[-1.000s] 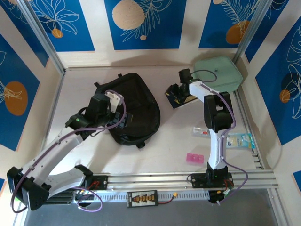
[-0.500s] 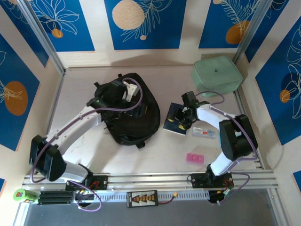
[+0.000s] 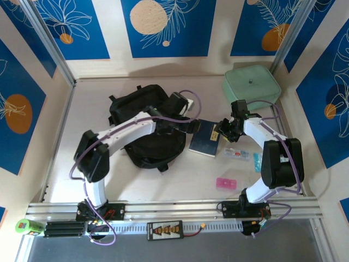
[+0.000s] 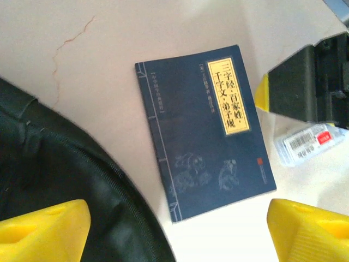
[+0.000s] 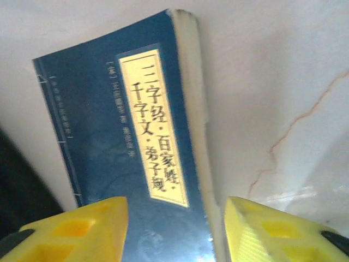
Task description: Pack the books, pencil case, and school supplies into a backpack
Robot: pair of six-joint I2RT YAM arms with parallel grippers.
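Your pale marbled table (image 3: 180, 169), boxed in by blue-panelled walls (image 3: 169, 27), looked different from a second before. Then, your right gripper (image 5: 177, 229) was carrying the navy book (image 4: 204, 131) up by the mint case (image 3: 251, 86). Now the book lay flat, label up, just beside the backpack (image 3: 152, 144). The right fingers were spread apart astride its page edge and pinched nothing.

Your left gripper (image 4: 174, 232) had swung across the backpack and hung over the book, also spread wide and empty. It read as a handover: the book was placed where the left arm could take it to the bag.

Room was tight. The book's spine-side corner sat close to the backpack's rim. The right gripper crowded its far edge, and the clear packet (image 3: 237, 154) lay near its other corner. Open table lay on the near side, towards the pink block (image 3: 226, 183). You could not make out the backpack's mouth.
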